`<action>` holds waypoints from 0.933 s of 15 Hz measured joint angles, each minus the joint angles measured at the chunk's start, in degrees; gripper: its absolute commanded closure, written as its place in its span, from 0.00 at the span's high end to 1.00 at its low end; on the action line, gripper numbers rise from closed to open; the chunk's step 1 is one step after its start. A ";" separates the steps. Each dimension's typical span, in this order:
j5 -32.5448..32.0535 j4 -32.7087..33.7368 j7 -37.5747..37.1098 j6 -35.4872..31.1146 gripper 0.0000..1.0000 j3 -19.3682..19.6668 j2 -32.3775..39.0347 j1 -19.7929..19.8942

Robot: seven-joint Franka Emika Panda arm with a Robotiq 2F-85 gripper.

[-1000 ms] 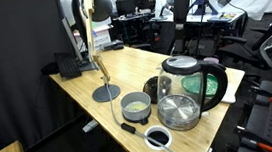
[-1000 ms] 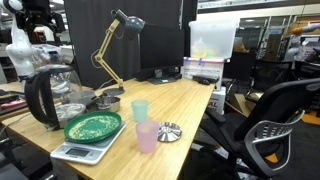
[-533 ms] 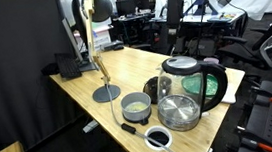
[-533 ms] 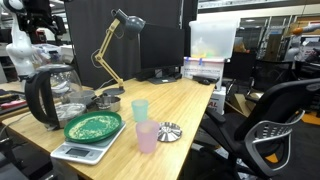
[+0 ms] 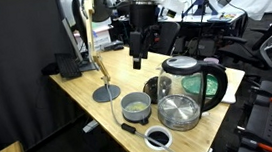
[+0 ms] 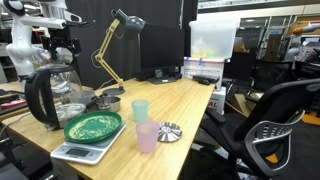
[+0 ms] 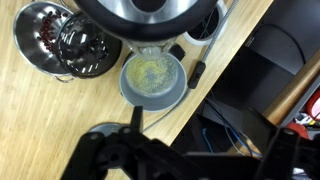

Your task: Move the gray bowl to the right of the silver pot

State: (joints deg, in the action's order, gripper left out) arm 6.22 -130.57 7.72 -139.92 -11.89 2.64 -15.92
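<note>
The gripper (image 5: 137,60) hung in the air over the table near the bowl, well above everything and touching nothing. It was just a dark blur in the wrist view, but the jaws were wide open. The bowl (image 5: 135,107) sat on the table near the front edge, with a layer of yellowish grains inside. It was just beside the pot (image 5: 179,111), with the lamp base (image 5: 105,92) on its other side. The kettle (image 5: 192,81) stood beside the bowl, in front of the pot. In the wrist view the bowl (image 7: 153,78) was just under the kettle (image 7: 150,15), with the pot (image 7: 65,40) off to one side.
</note>
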 measured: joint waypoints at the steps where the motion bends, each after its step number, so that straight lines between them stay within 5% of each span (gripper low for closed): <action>1: -0.14 1.97 0.33 -0.02 1.00 -0.01 2.82 0.02; 14: -9.35 12.00 0.51 0.09 1.00 2.06 22.09 1.67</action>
State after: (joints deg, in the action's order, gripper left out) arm -3.12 -118.56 8.23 -139.83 -9.83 24.73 -14.25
